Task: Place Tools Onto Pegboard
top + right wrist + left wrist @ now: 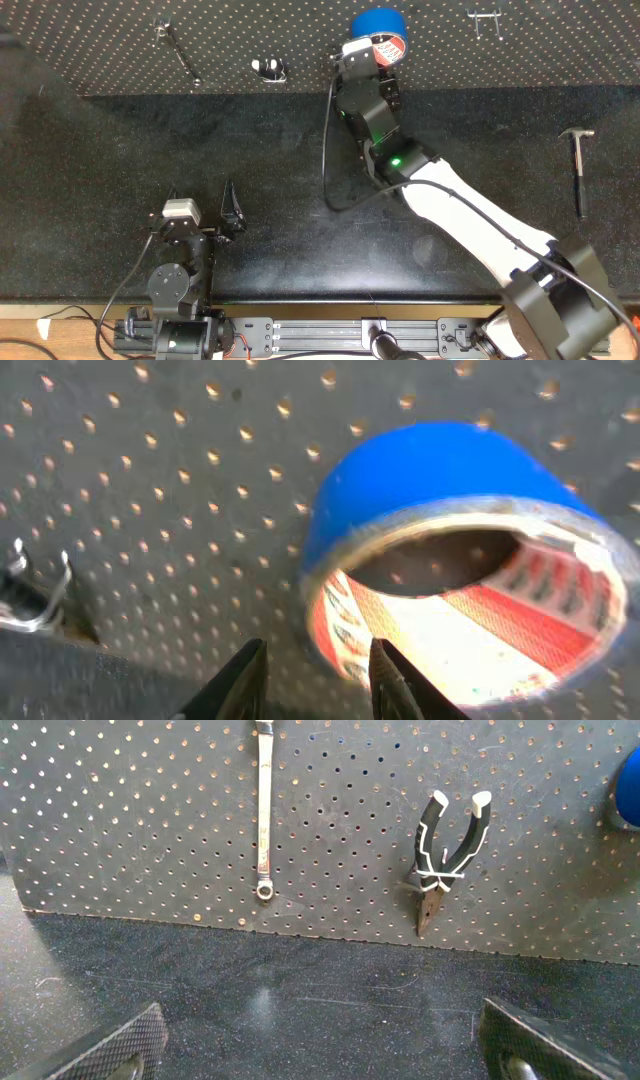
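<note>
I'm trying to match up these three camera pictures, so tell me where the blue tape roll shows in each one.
Top view: the blue tape roll sits at top centre, against the pegboard.
Left wrist view: a blue sliver at the right edge, upper part.
Right wrist view: large, centre to right, open side facing the camera.
Shared landmark: the perforated pegboard lies behind the roll in all three.

Glossy blue tape roll (pixel 430 470); shiny metal wrench (pixel 264 810); matt pegboard (pixel 120 820).
</note>
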Tool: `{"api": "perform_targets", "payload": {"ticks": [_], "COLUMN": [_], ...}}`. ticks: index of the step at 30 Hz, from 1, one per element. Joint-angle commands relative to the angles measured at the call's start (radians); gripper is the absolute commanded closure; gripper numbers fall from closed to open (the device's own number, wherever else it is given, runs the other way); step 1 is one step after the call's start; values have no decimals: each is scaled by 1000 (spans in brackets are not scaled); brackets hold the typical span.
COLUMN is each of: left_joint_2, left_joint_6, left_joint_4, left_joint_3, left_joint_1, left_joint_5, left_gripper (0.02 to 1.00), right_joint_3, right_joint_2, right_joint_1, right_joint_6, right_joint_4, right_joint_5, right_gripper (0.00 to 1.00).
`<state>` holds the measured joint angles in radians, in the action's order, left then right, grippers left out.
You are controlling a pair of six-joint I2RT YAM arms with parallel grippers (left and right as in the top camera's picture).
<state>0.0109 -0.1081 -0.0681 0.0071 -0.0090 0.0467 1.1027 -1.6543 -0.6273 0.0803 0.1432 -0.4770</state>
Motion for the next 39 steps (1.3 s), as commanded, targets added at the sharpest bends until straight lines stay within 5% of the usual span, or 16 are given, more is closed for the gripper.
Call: {"api": "perform_targets", "payload": {"ticks": [1, 4, 5, 7, 9, 16, 19, 25, 39], "left_joint_2": [-8, -8, -8, -8, -8, -8, -8, -8, -8], "left_joint_6": [13, 12, 13, 13, 13, 13, 13, 12, 12], "left_joint_4": [-9, -9, -9, -9, -9, -9, -9, -9, -9], "left_joint_3": [-2, -2, -2, -2, -2, -2, -2, -2, -2], "left_joint_1": [4, 4, 4, 4, 4, 4, 4, 4, 4], "left_joint_5": [-6, -6, -6, -6, -6, -6, -6, -6, -6], "left_gripper": [23, 23, 23, 23, 23, 23, 23, 23, 23], "right_joint_3": [10, 10, 10, 10, 10, 8, 8, 8, 8], "right_joint_2": [177, 322, 359, 436, 469, 417, 286, 27, -143], "right_joint_1": [5, 27, 52, 179, 323, 1104, 1250, 1272, 1272], "right_joint_6": [-3, 124, 135, 136, 112, -399, -497, -670, -669], "right_joint_4": [-210, -596, -706, -958, -1080, -1219, -1166, -1008, -985], "right_joint_5": [144, 329, 433, 622, 620, 616, 616, 616, 522], "right_gripper": [636, 303, 23, 12, 9, 7, 7, 3, 5]}}
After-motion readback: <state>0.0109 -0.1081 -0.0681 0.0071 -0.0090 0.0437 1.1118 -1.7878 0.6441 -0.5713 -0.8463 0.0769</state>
